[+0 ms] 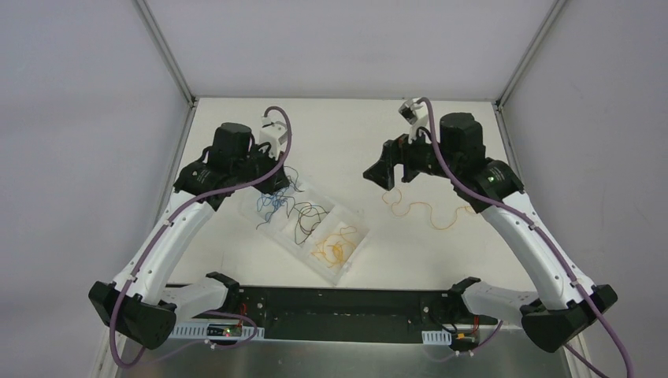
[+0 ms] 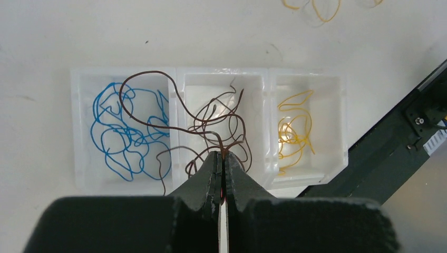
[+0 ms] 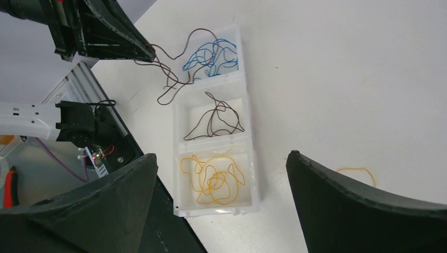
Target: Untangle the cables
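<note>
Tightly clamped brown cable, left end effector

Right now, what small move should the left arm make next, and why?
Probably shift the brown wire over the middle compartment, then release. The left gripper is shut on it above the tray, but one loop hangs over the blue wires, while other brown wire already lies in the middle.

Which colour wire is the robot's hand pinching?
The dark brown wire, pinched by the left hand. The blue wires and yellow wires lie untouched.
</note>
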`<state>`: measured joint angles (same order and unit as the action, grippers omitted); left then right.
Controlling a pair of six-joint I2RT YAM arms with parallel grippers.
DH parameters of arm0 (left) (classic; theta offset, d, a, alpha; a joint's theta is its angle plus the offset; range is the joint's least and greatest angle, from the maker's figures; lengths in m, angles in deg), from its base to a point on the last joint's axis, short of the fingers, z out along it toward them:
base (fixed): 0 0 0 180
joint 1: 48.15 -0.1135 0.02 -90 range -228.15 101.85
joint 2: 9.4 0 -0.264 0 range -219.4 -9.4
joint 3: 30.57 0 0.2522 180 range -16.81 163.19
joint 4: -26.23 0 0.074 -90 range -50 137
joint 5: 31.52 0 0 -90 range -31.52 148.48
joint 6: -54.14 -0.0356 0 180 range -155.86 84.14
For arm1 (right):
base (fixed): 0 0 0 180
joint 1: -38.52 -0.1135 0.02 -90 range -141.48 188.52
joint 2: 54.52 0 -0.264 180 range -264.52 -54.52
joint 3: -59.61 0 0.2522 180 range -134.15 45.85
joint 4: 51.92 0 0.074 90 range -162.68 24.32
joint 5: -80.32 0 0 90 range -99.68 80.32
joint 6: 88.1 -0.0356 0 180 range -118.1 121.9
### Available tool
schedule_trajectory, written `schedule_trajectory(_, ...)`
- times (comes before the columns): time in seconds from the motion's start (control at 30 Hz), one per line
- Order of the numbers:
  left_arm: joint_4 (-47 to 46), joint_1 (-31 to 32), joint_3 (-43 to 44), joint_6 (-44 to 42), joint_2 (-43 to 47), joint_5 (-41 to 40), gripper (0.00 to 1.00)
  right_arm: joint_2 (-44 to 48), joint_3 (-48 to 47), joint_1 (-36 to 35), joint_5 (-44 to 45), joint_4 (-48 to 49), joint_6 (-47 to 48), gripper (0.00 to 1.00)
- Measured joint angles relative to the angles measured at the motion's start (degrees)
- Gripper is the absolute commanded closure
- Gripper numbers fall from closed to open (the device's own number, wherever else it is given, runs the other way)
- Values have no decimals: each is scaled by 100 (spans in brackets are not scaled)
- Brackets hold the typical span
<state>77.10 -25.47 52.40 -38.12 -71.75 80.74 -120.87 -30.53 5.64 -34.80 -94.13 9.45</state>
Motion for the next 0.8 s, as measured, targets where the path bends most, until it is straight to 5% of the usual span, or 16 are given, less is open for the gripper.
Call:
schedule_trajectory(0.27,116,-101,-94,31,-42,-179,100,334,114,739,-15,-273,0,4)
schedule_trajectory(0.53,232,-105,1462,46,-282,131,100,339,129,931,-66,-487,2,3)
schedule_trajectory(0.8,278,-105,1453,142,-267,437,100,363,197,981,-68,-573,13,3)
